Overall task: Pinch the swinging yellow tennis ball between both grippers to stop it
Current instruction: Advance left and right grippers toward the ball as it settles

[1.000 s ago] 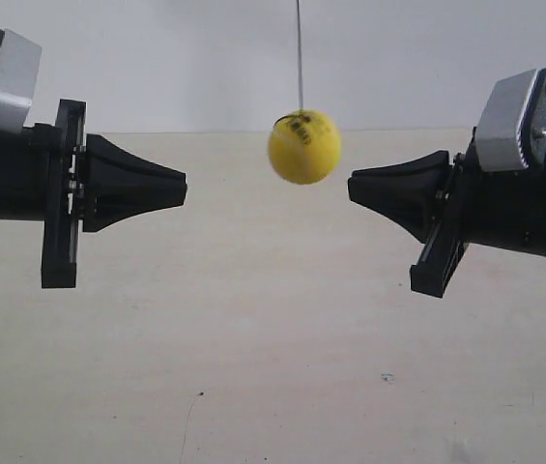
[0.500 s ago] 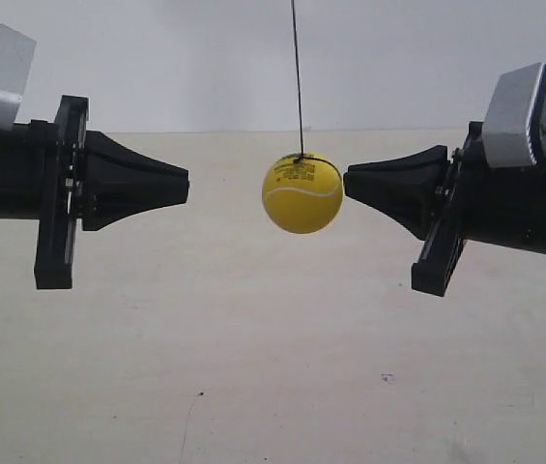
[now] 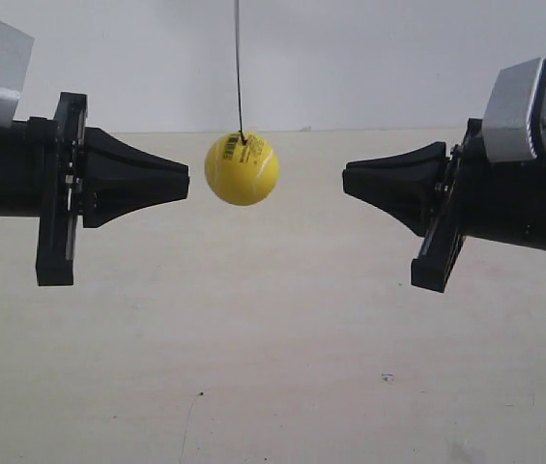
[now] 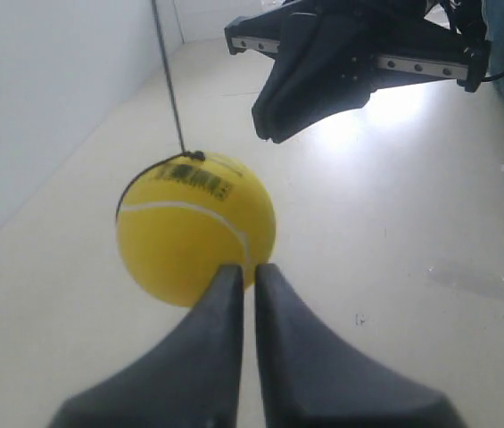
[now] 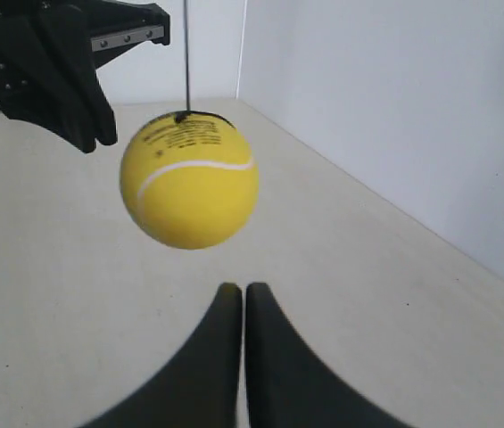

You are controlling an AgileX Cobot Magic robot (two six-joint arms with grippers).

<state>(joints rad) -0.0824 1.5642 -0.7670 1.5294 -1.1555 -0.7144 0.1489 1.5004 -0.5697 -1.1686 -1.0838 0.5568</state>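
Observation:
The yellow tennis ball [image 3: 242, 169] hangs from a thin black string [image 3: 238, 68] between the two black cone-shaped grippers, with its barcode sticker near the top. My left gripper [image 3: 186, 180] is shut, and its tip stands a small gap from the ball. In the left wrist view the ball [image 4: 194, 227] fills the space just past the left gripper [image 4: 247, 267]. My right gripper [image 3: 346, 182] is shut and further off, a ball's width from it. In the right wrist view the ball [image 5: 189, 187] floats beyond the right gripper [image 5: 238, 287]. Neither gripper touches it.
A pale tabletop [image 3: 282, 367] lies well below both arms, with a white wall [image 3: 379, 58] behind. Each wrist view shows the opposite gripper head: the right one [image 4: 274, 120] and the left one [image 5: 95, 134]. A white side wall [image 5: 412, 116] runs beside the table.
The ball has swung from next to the right gripper's tip over to near the left gripper's tip. Both arms have barely moved.

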